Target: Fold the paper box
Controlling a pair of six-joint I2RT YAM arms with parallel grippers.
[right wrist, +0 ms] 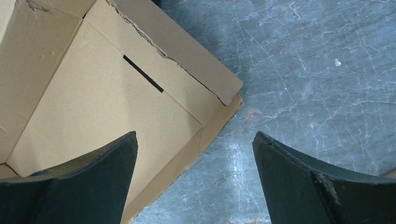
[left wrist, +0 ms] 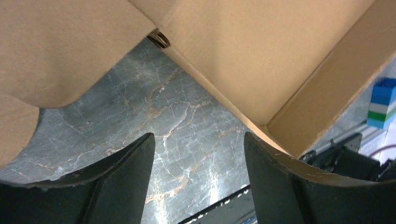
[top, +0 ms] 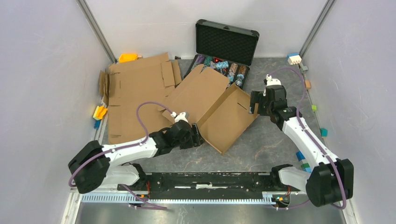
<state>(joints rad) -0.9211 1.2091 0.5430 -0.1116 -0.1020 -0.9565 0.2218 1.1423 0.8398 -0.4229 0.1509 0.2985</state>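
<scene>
the paper box (top: 226, 119) was found partly formed on the table (top: 261, 149), between the left gripper (top: 195, 136) and right gripper (top: 253, 105). both were spread wide, nothing held. some walls were raised; closing flaps were judged outstanding.

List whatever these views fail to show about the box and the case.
- Top view: the black case's chips are partly covered by the paper box and too small to count.
- Left wrist view: paper box cut off by top and right edges.
- Right wrist view: cut off by left and top edges.
</scene>
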